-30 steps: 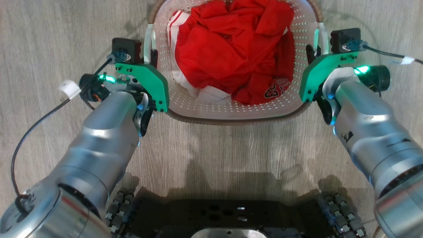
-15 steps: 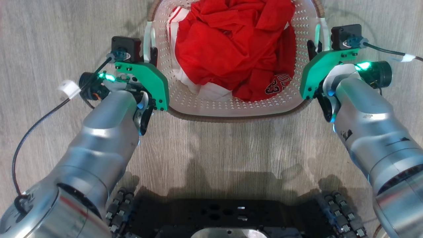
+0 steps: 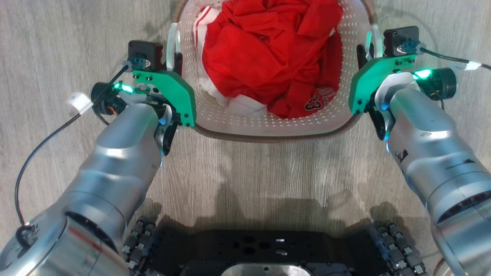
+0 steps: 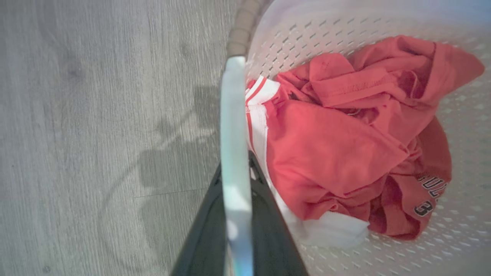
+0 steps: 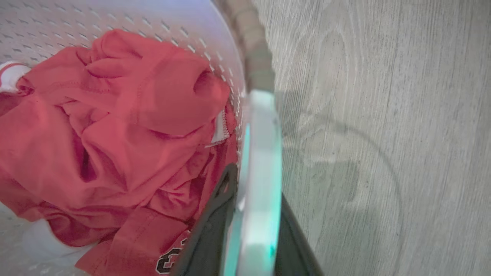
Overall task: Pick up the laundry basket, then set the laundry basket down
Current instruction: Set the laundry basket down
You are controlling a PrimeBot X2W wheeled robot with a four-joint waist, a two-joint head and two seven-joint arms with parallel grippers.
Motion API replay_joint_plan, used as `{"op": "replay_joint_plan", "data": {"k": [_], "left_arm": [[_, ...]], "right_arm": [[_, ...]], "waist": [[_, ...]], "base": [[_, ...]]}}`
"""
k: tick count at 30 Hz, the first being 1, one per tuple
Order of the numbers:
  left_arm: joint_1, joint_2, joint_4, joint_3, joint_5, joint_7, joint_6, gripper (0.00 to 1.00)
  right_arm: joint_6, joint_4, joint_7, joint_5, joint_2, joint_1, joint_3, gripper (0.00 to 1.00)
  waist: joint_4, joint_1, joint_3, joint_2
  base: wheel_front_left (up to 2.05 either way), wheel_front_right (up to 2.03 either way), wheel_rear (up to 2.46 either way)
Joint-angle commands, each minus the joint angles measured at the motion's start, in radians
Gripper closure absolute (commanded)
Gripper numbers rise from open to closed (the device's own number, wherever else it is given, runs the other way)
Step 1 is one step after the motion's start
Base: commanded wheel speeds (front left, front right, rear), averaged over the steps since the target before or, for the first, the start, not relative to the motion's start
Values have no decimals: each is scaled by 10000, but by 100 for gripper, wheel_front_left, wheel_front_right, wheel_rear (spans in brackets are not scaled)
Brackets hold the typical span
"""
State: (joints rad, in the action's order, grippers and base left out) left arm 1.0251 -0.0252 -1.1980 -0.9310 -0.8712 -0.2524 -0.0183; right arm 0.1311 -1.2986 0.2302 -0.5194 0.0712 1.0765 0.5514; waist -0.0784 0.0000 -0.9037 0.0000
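The laundry basket (image 3: 268,125), white perforated plastic with a brown rim, lies ahead of me on the floor, its far end cut off by the head view's top edge. Red and white clothes (image 3: 268,57) fill it. My left gripper (image 3: 177,63) is shut on the left white handle (image 4: 232,115), whose band runs between the two dark fingers (image 4: 268,230). On the other side, my right gripper (image 3: 362,53) has the right handle (image 5: 262,126) between its fingers (image 5: 218,214), which have begun to open around it.
Grey wood-grain floor (image 3: 245,172) surrounds the basket. My dark wheeled base (image 3: 264,249) sits at the bottom of the head view. A black cable (image 3: 42,145) trails from the left wrist, and another cable (image 3: 452,59) leaves the right wrist.
The basket and both grippers have barely moved. Both handles stay between the fingers.
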Motion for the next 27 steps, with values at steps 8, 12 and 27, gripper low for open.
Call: {"op": "replay_joint_plan", "data": {"k": [8, 12, 27], "left_arm": [[-62, -250, 81, 206, 72, -93, -174, 0], [-129, -250, 114, 259, 36, -93, -247, 0], [-785, -618, 1808, 1899, 1549, -93, -735, 0]], "right_arm": [[-4, 79, 37, 623, -204, -631, -481, 0], [-4, 79, 111, 833, -207, -591, -697, 0], [-4, 1420, 312, 1654, -209, -705, -1865, 0]], "waist": [[-27, 0, 2, 0], [-62, 0, 85, 0], [158, 0, 1309, 0]], "base": [[0, 0, 0], [0, 0, 0], [0, 0, 0]]}}
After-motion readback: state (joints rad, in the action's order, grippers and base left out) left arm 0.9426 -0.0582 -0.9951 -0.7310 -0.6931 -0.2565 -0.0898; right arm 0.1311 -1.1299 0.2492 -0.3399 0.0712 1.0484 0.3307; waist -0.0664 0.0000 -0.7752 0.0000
